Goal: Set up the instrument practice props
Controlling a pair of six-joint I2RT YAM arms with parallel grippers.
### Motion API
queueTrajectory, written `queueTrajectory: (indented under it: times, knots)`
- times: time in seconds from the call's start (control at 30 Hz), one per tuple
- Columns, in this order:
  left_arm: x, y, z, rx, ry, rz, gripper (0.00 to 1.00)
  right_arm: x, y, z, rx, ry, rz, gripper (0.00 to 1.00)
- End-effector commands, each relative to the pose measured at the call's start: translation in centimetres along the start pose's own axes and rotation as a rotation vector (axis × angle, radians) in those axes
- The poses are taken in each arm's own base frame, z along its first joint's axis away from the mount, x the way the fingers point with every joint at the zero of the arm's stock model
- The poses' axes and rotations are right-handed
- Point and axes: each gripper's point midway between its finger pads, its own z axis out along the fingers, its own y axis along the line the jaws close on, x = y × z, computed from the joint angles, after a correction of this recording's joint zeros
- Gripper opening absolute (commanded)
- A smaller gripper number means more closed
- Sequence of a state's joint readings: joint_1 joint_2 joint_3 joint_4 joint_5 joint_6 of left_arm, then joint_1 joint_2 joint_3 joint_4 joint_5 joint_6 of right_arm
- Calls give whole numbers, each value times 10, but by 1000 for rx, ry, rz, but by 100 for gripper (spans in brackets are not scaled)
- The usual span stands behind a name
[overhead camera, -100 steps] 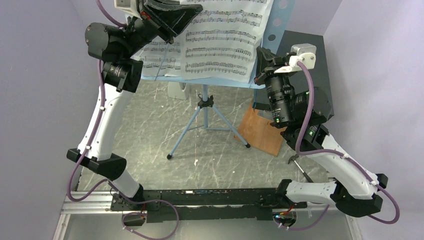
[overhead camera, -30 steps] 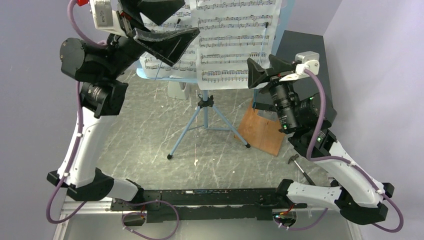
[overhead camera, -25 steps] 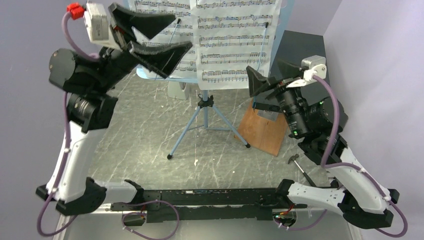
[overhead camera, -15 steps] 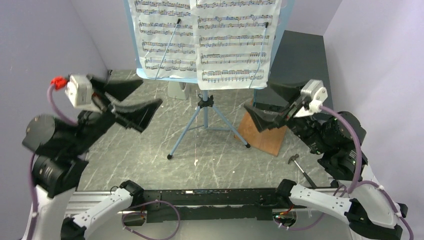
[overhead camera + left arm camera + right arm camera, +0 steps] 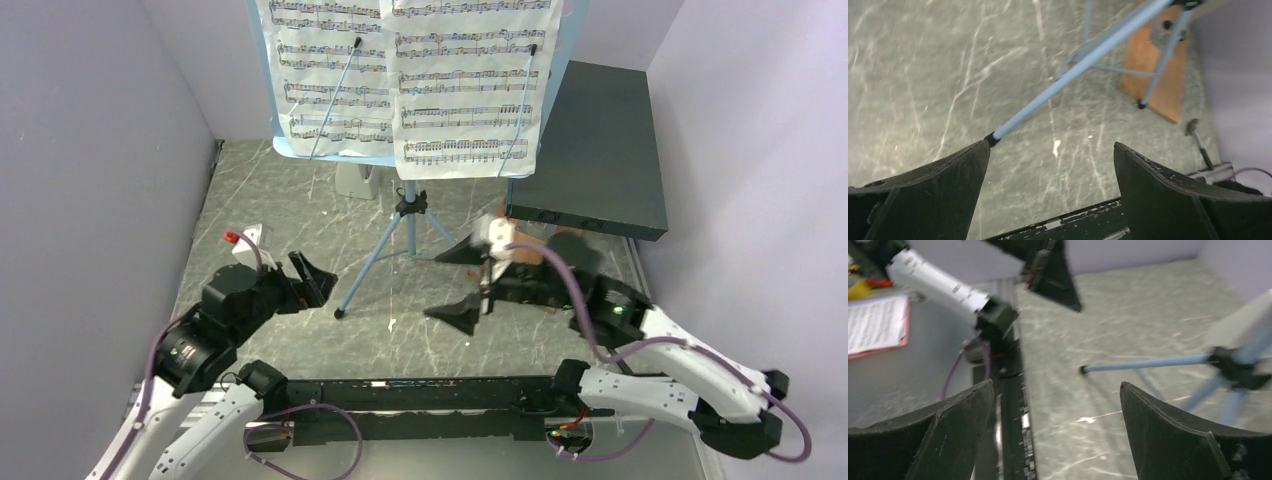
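The left gripper (image 5: 312, 278) sits low over the table (image 5: 280, 210) near its base, jaws wide apart and holding nothing, with the tip of one tripod leg just ahead of its fingers. Behind it the metronome (image 5: 352, 180) rests on the table at the back, beside the pole of the stand (image 5: 408, 210), which is upright on its three legs. Two sheets (image 5: 465, 80) lie side by side on its desk, each pinned by a thin wire arm. The right gripper (image 5: 440, 285) hovers near the right-hand leg, also spread open and empty, and the box (image 5: 590, 140) is at the far right. The props look set and both arms appear to be parking; doing that well means folding in slowly and keeping fingers and cables off the legs so the stand is not tipped. The frame cuts off the tops of the sheets, the desk hides the top of the metronome, and the right arm covers the board (image 5: 1160, 75). The hammer (image 5: 1195, 135) shows only in the left wrist view, and the right wrist view is blurred
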State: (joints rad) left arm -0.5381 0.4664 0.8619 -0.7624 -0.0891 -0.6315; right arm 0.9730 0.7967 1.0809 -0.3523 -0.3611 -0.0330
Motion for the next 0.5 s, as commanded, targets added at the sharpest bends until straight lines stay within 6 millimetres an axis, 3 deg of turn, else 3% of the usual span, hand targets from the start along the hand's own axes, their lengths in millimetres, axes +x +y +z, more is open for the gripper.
queueTrajectory:
  times: [0.0,0.1,0.17,0.27,0.33,0.47]
  knots:
    - [6,27,23,-136,-63,-149,99,27,35,38,-94,-20,105,99]
    - [5,40,49,-212,-68,-102,99,58,38,63,-43,64,125,99]
    - [-7,40,67,-236,-72,-71,100,79,34,74,-4,126,146,99]
    - [-37,49,101,-224,-60,-97,99,101,28,83,42,169,173,99]
    - [-60,69,124,-196,-65,-186,99,108,26,84,53,163,181,99]
    - [-107,76,173,-17,-135,-206,99,113,21,83,80,146,175,99]
